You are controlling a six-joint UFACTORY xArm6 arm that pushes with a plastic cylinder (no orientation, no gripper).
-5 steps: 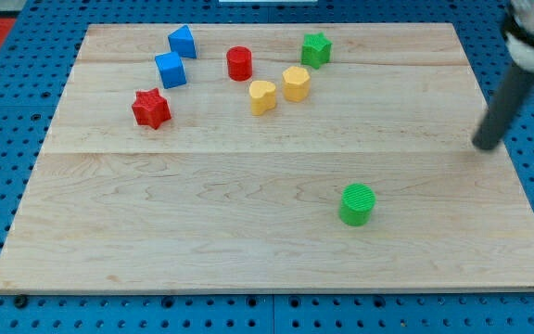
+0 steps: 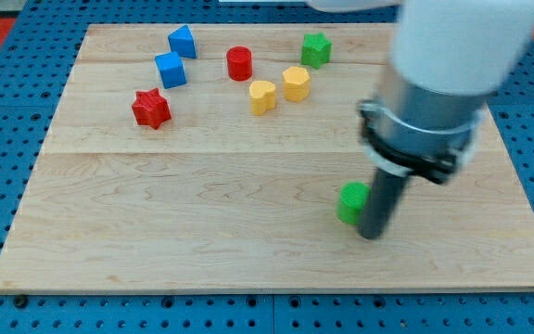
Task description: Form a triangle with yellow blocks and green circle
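Observation:
The green circle lies at the lower right of the wooden board, partly hidden by my rod. My tip is down on the board, right against the circle's right side. Two yellow blocks sit near the view's top centre: a heart-like one and a hexagon-like one, side by side, far up-left of the circle. The arm's big grey body fills the upper right.
A green star is above the yellow blocks. A red cylinder, two blue blocks and a red star sit at the upper left. The board's edges border a blue pegboard.
My rod has swung from the board's right edge down and left to the green circle's right side. The circle looks slightly shifted left. The other blocks have not moved.

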